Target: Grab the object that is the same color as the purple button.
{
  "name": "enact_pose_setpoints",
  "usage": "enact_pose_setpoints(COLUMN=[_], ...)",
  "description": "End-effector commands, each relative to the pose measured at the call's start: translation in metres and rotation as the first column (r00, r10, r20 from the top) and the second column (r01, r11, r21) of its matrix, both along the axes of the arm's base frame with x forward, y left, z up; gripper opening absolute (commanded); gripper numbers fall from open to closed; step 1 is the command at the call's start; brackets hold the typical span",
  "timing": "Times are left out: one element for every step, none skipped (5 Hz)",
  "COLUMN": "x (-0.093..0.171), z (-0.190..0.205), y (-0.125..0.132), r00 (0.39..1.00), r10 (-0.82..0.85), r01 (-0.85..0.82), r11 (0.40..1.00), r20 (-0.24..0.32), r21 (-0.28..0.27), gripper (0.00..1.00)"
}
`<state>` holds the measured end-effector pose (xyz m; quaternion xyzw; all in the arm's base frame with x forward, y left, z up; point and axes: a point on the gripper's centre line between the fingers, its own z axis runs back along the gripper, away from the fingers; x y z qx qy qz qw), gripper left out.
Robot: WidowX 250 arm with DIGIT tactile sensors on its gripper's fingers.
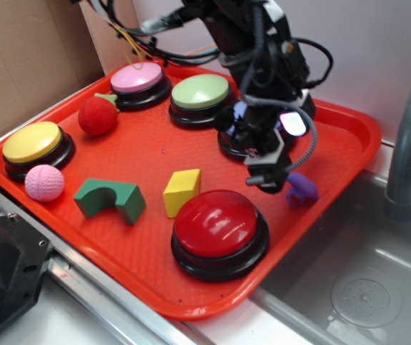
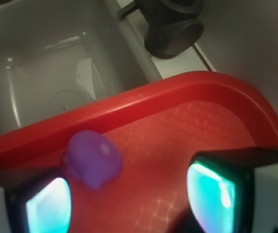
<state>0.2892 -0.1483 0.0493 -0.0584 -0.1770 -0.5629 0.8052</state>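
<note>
The small purple curled object (image 1: 302,188) lies on the red tray (image 1: 155,144) close to its right rim. In the wrist view the object (image 2: 94,158) sits just ahead of the left finger, near the tray's rim (image 2: 129,104). My gripper (image 1: 266,176) hangs just left of the object, a little above the tray, open with nothing between the fingers (image 2: 212,194). In the wrist view the gripper (image 2: 129,201) straddles bare tray floor. The purple button (image 1: 292,122) stands behind the gripper, mostly hidden by the arm.
On the tray stand a big red button (image 1: 220,224), a green button (image 1: 200,93), a pink-topped button (image 1: 138,79) and a yellow button (image 1: 33,142). A yellow block (image 1: 182,192), green arch (image 1: 110,199), pink ball (image 1: 44,182) and red ball (image 1: 98,116) lie about. A sink (image 1: 363,287) with a grey faucet (image 1: 407,144) adjoins on the right.
</note>
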Motion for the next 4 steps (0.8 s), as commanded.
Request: enact_pose_setpoints(x=[-0.006,-0.014,-0.011,-0.009], z=[0.004,-0.007,-0.013,-0.014], y=[-0.027,-0.031,-0.033,-0.033], r00=[0.997,0.995,0.996,0.997], r10=[-0.074,-0.084,-0.052,-0.023], r01=[0.074,0.086,0.058,0.029], r11=[0.997,0.996,0.995,0.997], r20=[-0.025,-0.059,-0.066,-0.076], r21=[0.004,0.033,0.082,0.072], gripper=[1.0,1.0,1.0,0.0])
